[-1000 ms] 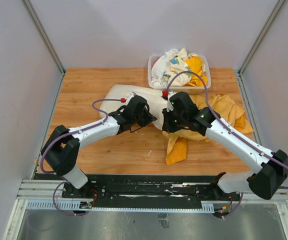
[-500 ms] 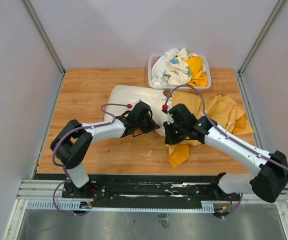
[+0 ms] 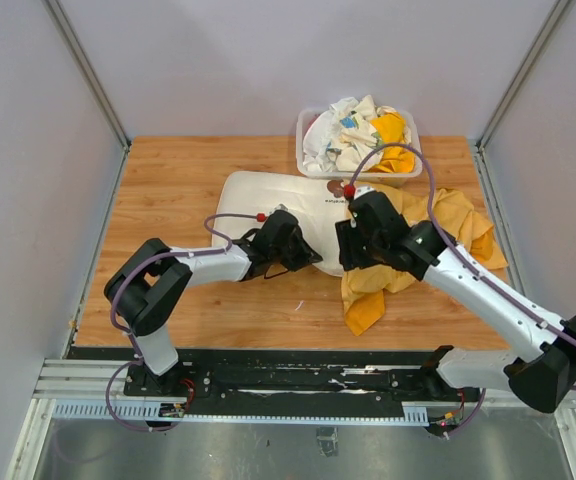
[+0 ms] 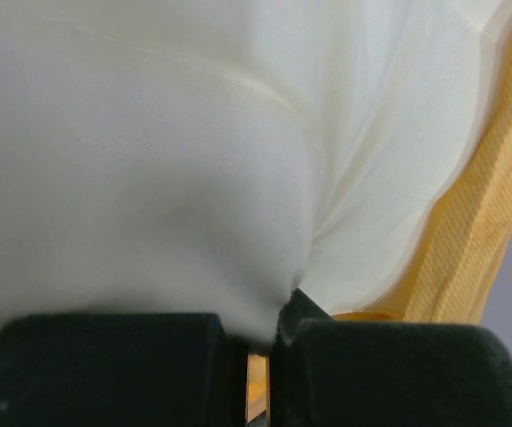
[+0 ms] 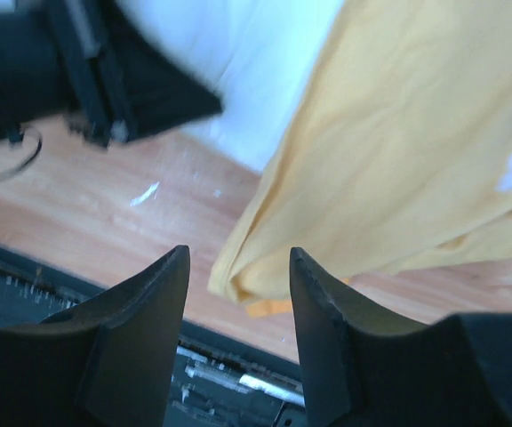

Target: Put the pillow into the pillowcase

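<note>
Above the wooden table [image 3: 168, 170]: clamped shut on pillow [image 4: 149, 160] with left gripper [image 4: 258, 327]; spread apart and empty with right gripper [image 5: 238, 260], pillowcase [image 5: 416, 133] just beyond the tips.

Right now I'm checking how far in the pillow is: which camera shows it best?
Top external: most of the pillow shows, its right end beside the pillowcase. Left wrist shows only cream fabric pinched in the left gripper; right wrist mostly the yellow pillowcase, with part of the white pillow.

Right claw [image 5: 238, 258] now open, clear of the pillowcase [image 5: 398, 151].
</note>
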Robot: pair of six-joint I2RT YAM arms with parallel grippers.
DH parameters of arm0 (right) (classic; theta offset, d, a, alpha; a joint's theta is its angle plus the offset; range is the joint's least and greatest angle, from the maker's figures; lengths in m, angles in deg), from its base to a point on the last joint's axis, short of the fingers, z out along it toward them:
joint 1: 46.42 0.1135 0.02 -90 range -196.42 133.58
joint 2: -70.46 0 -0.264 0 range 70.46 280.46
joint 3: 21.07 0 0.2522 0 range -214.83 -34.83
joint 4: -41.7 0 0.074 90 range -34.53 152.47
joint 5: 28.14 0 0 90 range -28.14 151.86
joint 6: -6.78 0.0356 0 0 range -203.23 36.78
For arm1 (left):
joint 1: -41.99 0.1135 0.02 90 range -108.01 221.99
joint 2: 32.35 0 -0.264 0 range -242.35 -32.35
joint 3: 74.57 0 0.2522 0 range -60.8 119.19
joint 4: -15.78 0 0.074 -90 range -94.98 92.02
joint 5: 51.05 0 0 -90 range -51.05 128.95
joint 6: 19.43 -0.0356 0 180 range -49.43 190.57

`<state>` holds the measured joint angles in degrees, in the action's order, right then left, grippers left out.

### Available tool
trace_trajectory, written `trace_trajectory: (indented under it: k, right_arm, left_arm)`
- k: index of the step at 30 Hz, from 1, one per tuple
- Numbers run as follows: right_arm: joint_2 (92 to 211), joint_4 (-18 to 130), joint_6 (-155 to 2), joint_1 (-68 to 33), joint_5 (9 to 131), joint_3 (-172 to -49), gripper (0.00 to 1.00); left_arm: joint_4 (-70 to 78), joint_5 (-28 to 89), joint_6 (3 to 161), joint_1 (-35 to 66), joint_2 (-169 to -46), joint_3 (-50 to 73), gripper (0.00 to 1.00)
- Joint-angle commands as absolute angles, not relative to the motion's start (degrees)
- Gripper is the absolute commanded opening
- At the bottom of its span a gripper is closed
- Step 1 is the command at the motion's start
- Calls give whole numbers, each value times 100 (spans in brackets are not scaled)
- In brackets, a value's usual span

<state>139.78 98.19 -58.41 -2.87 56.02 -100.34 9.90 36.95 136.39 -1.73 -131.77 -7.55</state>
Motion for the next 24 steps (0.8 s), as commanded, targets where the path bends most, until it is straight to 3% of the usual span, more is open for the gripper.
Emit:
trace_trajectory:
  k: [1,8,16,22,24]
  right_arm:
    - [14462,10259,-6145,-806,4491,-10829,49]
    - [16081,9945,-6790,-1386,4051,-12120,44]
    - [17669,9748,-6972,-1830,4374,-13133,42]
    - [18128,9638,-6810,-1917,4486,-13487,45]
    - [18112,9492,-6790,-1926,4596,-13445,47]
  left_arm:
    - [1547,3532,13554,-231,-13241,-869,0]
    - [1616,3446,13554,-239,-13189,-955,0]
    - [1495,3353,13497,-329,-13061,-1029,1]
    - [615,3432,13139,-362,-12686,-779,40]
    - [13,3579,12845,-362,-12462,-504,48]
